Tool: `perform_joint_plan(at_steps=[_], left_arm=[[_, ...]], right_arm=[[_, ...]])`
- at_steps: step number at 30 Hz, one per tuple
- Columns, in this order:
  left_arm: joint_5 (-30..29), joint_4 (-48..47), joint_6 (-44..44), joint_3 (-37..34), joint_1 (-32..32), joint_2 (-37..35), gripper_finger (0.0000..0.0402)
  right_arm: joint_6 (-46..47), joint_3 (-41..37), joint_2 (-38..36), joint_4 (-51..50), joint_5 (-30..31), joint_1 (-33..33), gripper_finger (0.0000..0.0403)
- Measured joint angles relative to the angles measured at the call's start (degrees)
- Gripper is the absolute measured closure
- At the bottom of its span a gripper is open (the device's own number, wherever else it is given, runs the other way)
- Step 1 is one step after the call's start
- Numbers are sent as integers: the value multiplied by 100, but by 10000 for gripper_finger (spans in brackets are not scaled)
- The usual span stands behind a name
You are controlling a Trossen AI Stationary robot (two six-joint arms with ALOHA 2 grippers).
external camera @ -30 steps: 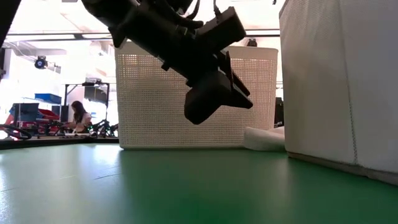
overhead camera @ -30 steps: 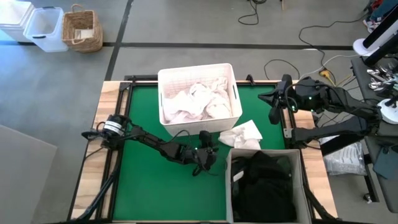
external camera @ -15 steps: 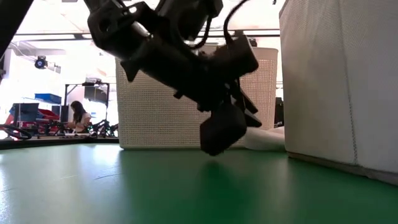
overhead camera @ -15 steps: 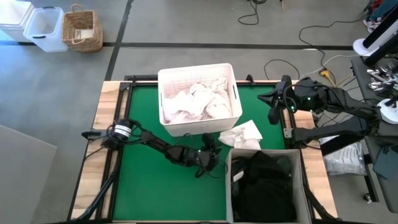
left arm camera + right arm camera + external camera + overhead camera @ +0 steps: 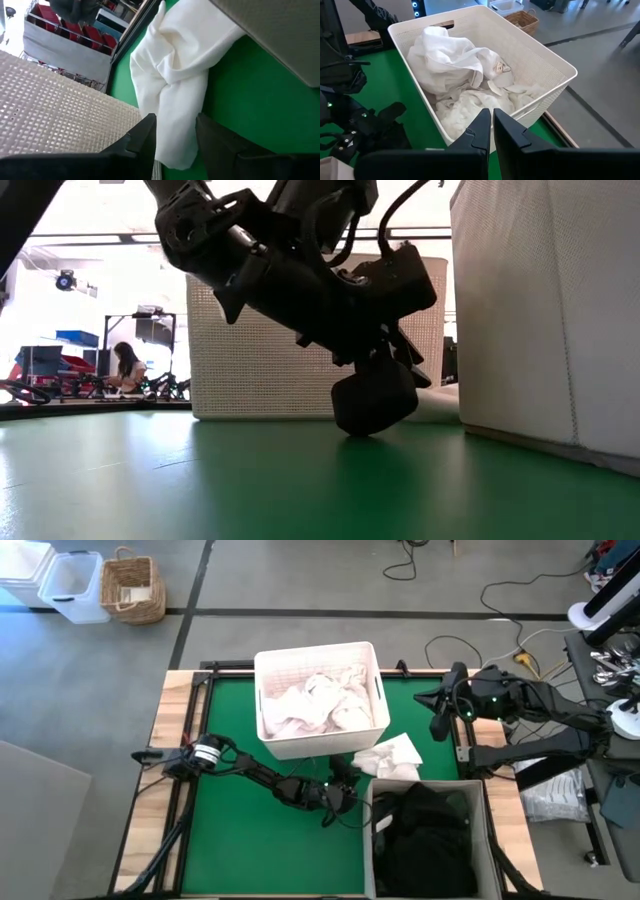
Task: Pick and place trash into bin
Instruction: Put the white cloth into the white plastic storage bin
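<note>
One white sheet of trash [image 5: 388, 757] lies crumpled on the green mat between the white tub [image 5: 262, 690] and the grey fabric bin [image 5: 368, 840]. More white sheets [image 5: 315, 705] fill the tub. Black garments [image 5: 425, 835] lie in the grey bin. My left gripper [image 5: 176, 142] is open, low over the mat [image 5: 375, 405], its fingers on either side of the sheet's near end [image 5: 175, 150]. My right gripper [image 5: 438, 720] hangs shut high over the table's right edge, its wrist view facing the tub [image 5: 555, 62]. My left gripper comes at the white sheet's near end [image 5: 172, 155] slanting down, close to level, from the table's left. That end lies on the mat between the two fingers [image 5: 145, 140]. I cannot tell whether the fingers touch it.
The tub's wall [image 5: 50, 110] stands close on one side of my left gripper and the grey bin's wall [image 5: 280, 30] on the other, leaving a narrow lane of mat. Bare green mat [image 5: 240, 830] spreads at the near left. A person sits far off in the room [image 5: 128, 368].
My left gripper has sunk toward the mat and gone a little toward the table's right edge, nearer the white sheet, rolling slightly. Its fingers keep the same gap. The sheet has not moved.
</note>
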Motion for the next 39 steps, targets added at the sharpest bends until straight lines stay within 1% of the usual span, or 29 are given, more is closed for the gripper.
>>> perform_joint_plan(at_steps=[6, 13, 18, 21, 30, 33, 39], left_arm=[[-128, 8, -225, -71, 14, -3, 284], [-138, -148, -555, -96, 66, -4, 284], [-97, -376, -1076, -100, 166, -4, 284], [-85, -384, -1201, -105, 210, -4, 284], [103, -433, -1486, -114, 314, -4, 283], [383, -485, -1564, -116, 377, -7, 283], [425, -518, -1655, -117, 408, -7, 283]], right_arm=[[-2, -43, 0, -16, 0, 0, 390], [-2, -100, 2, -27, 0, 0, 390], [0, -100, 2, -26, 0, 0, 390], [-2, -100, 2, -24, 1, 0, 390], [-3, -102, 2, -21, 2, 0, 390], [-3, -104, 2, -19, 2, 0, 390], [-2, -114, 2, -17, 2, 0, 390]])
